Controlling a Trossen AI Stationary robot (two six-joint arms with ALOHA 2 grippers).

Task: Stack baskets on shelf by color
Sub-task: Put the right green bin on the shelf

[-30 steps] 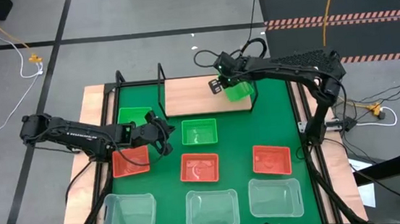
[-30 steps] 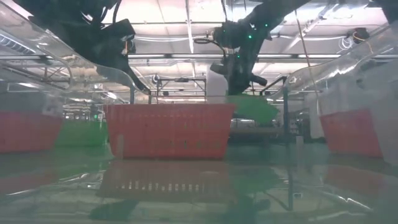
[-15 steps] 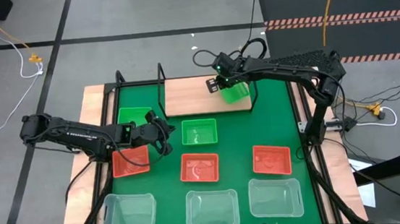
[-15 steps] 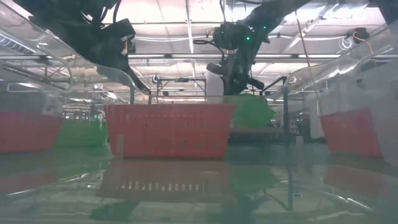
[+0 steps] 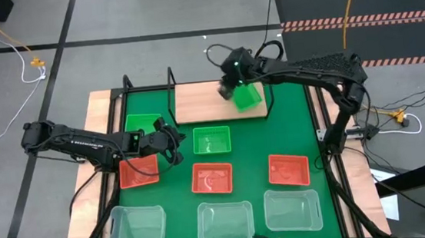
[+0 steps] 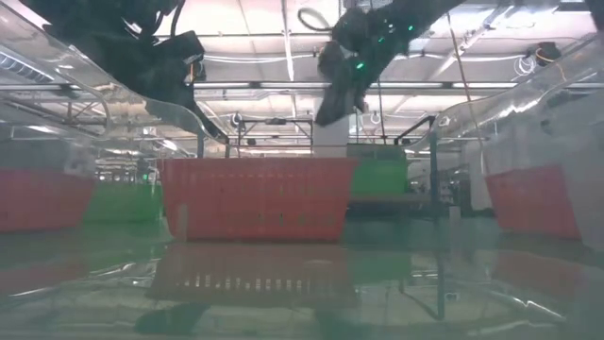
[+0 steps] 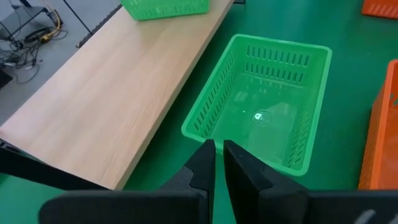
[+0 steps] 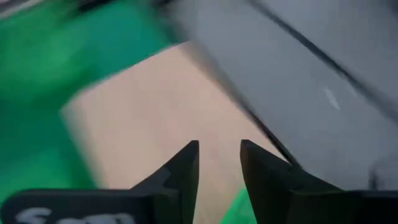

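Note:
A green basket [image 5: 247, 97] rests flat on the right end of the wooden shelf [image 5: 203, 100]; the low view shows this green basket [image 6: 377, 177] level. My right gripper [image 5: 228, 85] hangs open just above its far left side, with nothing between the fingers [image 8: 186, 165]. My left gripper [image 5: 171, 140] is shut, low over the mat, pointing at a second green basket [image 7: 261, 118] lying on the mat before the shelf [image 7: 112, 99]. A third green basket [image 5: 144, 125] sits at the left.
Three red baskets [image 5: 212, 177] lie in a row across the middle of the green mat, one partly under my left arm [image 5: 138, 172]. Three clear baskets [image 5: 224, 221] line the near edge. Black frame posts [image 5: 170, 80] stand at the shelf's left end.
My right gripper has opened and let go of the green basket, then risen and drawn a little toward the far left. The basket, which hung tilted below the fingers, has settled level on the shelf's right end.

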